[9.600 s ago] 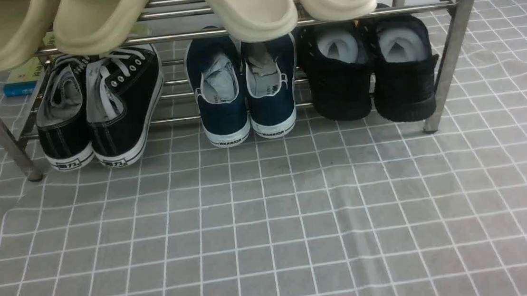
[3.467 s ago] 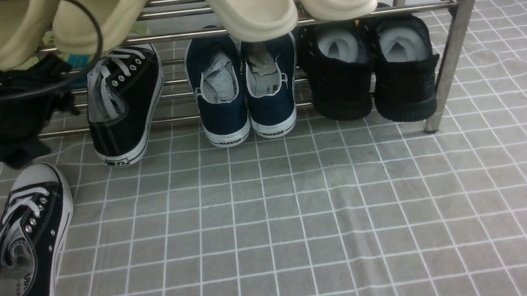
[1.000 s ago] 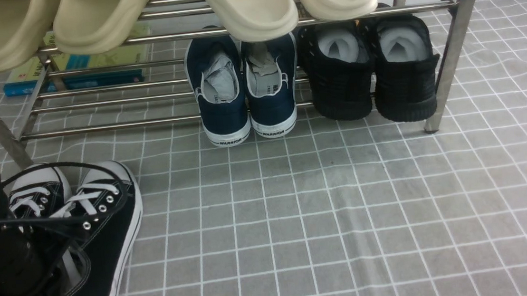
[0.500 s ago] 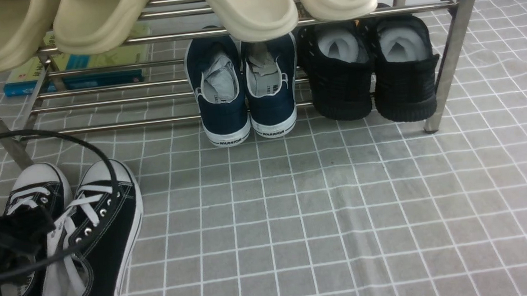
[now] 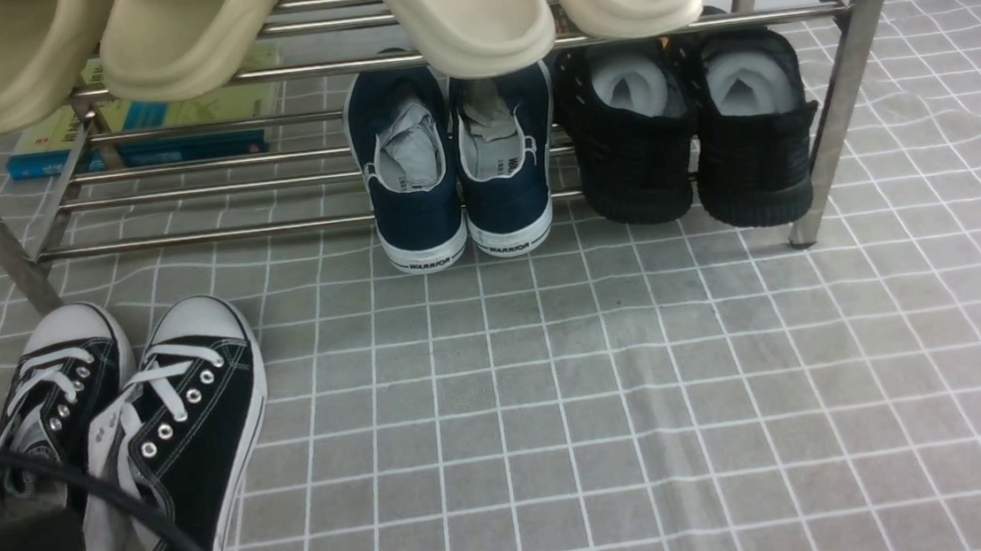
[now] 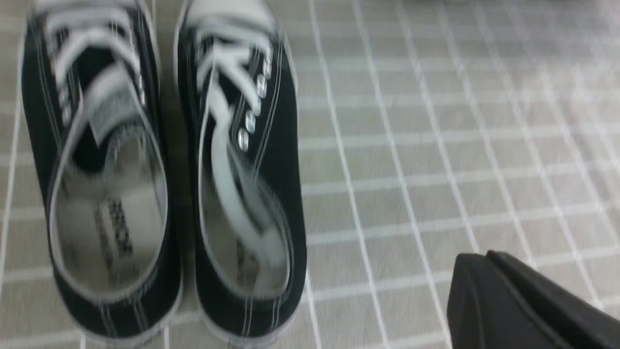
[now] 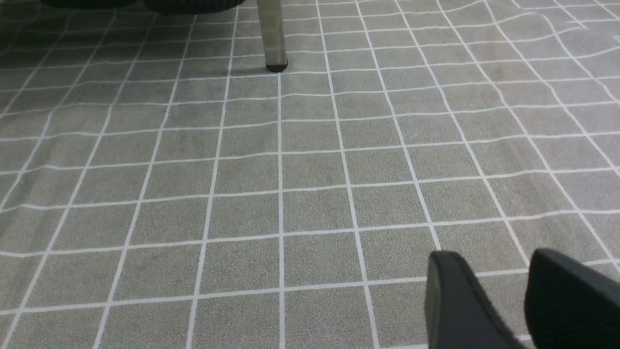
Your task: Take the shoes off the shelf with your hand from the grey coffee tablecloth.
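Observation:
The shoes (image 5: 115, 450), black canvas sneakers with white laces and toe caps, stand side by side on the grey coffee tablecloth (image 5: 609, 407), in front of the shelf's left leg. The left wrist view shows both shoes (image 6: 160, 160) from above. The shelf (image 5: 206, 167) of steel bars has its lower left bay bare. My left gripper (image 6: 477, 256) hangs beside the shoes, shut and empty; its black body and cable (image 5: 148, 527) fill the front view's lower left corner. My right gripper (image 7: 494, 254) stands open over bare cloth.
Navy WARRIOR sneakers (image 5: 455, 172) and black knit shoes (image 5: 691, 134) sit on the lower tier. Cream slippers (image 5: 459, 12) lie on the upper tier. A book (image 5: 141, 133) lies behind the shelf. A shelf leg (image 7: 272, 34) stands ahead of the right gripper.
My left gripper has let go of the second shoe, drawn back toward the near left corner and shut. Both shoes stay where they were set on the cloth.

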Available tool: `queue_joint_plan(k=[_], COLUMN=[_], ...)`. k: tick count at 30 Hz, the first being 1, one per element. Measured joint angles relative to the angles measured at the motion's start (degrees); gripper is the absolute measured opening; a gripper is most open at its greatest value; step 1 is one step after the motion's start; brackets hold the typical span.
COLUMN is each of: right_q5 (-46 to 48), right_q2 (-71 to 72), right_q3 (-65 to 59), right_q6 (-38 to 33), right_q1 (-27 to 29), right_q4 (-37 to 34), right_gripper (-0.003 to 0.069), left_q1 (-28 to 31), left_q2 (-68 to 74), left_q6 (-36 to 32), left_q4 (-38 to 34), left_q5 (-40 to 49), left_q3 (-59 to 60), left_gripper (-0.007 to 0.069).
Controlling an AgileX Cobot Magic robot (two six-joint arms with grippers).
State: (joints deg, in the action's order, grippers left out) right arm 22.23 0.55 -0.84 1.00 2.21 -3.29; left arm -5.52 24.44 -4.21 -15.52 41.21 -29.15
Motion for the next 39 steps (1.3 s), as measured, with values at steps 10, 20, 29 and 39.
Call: queue_joint_plan(k=[10,20,29,39], right_q5=[0.00,0.00,0.00,0.00], right_q2=[0.00,0.00,0.00,0.00], right_q3=[0.00,0.00,0.00,0.00], right_q6=[0.01,0.01,0.01,0.01], right_q1=[0.00,0.00,0.00,0.00], right_q4=[0.00,0.00,0.00,0.00], right_gripper=[0.0239,0.0239,0.0239,0.0239], left_q1=[0.00,0.00,0.60,2.85], left_q2=[-5.92,-6.45,-19.41,-25.16], left_q6=[-0.78,-0.45,11.53,15.12], left_q4=[0.73,4.04,17.28,20.88], left_q5=[-2.11,-5.59,-15.76,-19.40], left_q3=[1.60,3.45,20.46,30.38], left_gripper=[0.0011,0.0021,0.0026,0.0037])
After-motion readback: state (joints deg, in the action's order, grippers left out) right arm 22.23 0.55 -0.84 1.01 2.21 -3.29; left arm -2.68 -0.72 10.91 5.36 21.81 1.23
